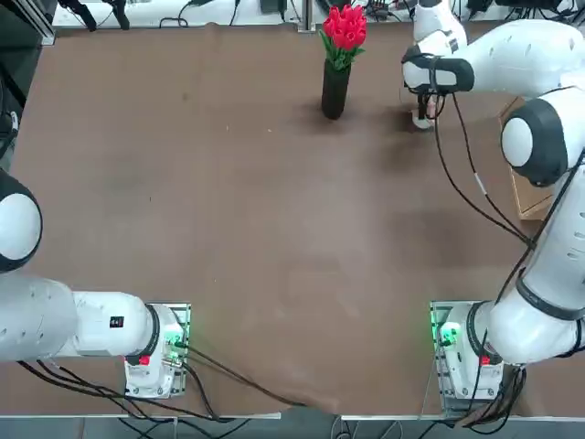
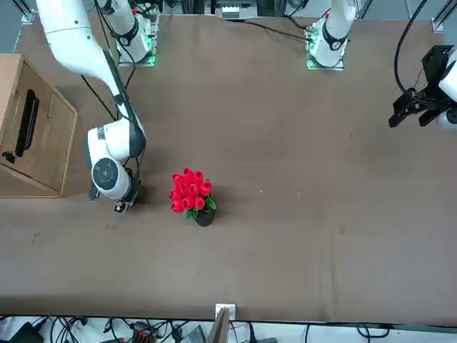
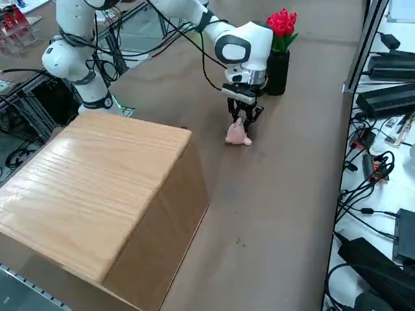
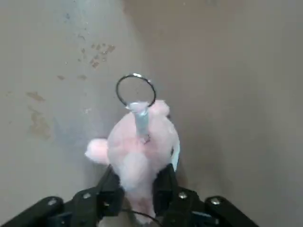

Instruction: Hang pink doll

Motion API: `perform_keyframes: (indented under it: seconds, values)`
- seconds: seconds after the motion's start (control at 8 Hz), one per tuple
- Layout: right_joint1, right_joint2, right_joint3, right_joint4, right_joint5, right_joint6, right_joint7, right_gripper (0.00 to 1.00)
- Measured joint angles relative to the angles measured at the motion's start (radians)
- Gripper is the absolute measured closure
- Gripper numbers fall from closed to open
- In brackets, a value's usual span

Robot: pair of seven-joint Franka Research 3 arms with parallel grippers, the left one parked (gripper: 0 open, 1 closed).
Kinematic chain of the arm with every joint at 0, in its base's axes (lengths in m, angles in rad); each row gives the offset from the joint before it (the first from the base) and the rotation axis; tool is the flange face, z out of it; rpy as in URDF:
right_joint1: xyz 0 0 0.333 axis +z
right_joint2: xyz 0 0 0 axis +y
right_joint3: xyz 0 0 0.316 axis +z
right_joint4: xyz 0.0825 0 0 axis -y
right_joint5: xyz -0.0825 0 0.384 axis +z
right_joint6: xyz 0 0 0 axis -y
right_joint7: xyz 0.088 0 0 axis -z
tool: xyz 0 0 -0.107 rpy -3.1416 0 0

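Note:
The pink doll [image 4: 142, 151] is a small pale pink plush with a metal key ring [image 4: 136, 91] on a short strap at its head. It lies on the brown table at the far right, next to the black vase. My right gripper [image 4: 138, 189] points straight down over it, and the two black fingers [image 4: 165, 187] press on either side of its body. In the right side view the doll [image 3: 238, 135] sits on the tabletop under the gripper [image 3: 243, 120]. From overhead the wrist covers most of the toy, with the gripper [image 1: 423, 117] just above the table.
A black vase [image 1: 335, 89] with a red tulip bunch [image 1: 345, 27] stands a hand's width to the left of the gripper. A large wooden box [image 3: 97, 194] with a black handle [image 2: 28, 121] sits at the table's right edge.

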Motion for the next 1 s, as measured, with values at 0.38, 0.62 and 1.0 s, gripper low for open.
perform_keyframes:
  seconds: [0.38,0.62,1.0]
  values:
    - [0.009,0.000,0.000,0.000,-0.006,-0.005,0.046,0.90]
    - [0.016,-0.020,-0.001,0.009,-0.009,-0.064,0.050,0.90]
    - [0.002,-0.172,-0.033,0.035,-0.018,-0.164,-0.012,0.90]
